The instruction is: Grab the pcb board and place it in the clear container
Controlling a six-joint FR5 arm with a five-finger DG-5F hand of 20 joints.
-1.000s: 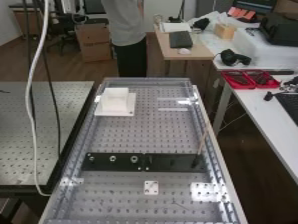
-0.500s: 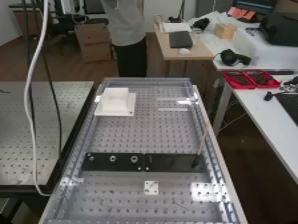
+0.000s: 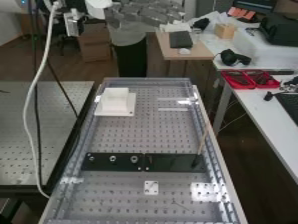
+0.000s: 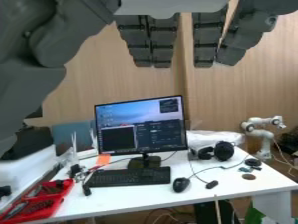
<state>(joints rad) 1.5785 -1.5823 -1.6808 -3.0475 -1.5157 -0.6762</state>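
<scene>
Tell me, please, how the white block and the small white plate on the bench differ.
The white block is larger than the small white plate. The white block rises from a wider base, whereas the small white plate looks flat, with dark holes. Both are white and mostly square in outline.

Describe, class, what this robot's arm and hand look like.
The arm has a smooth, rounded white casing with a small blue light; a white cable hangs beside it. The hand is grey, with blocky, segmented dark grey fingers and a bulky, smooth-sided thumb.
</scene>
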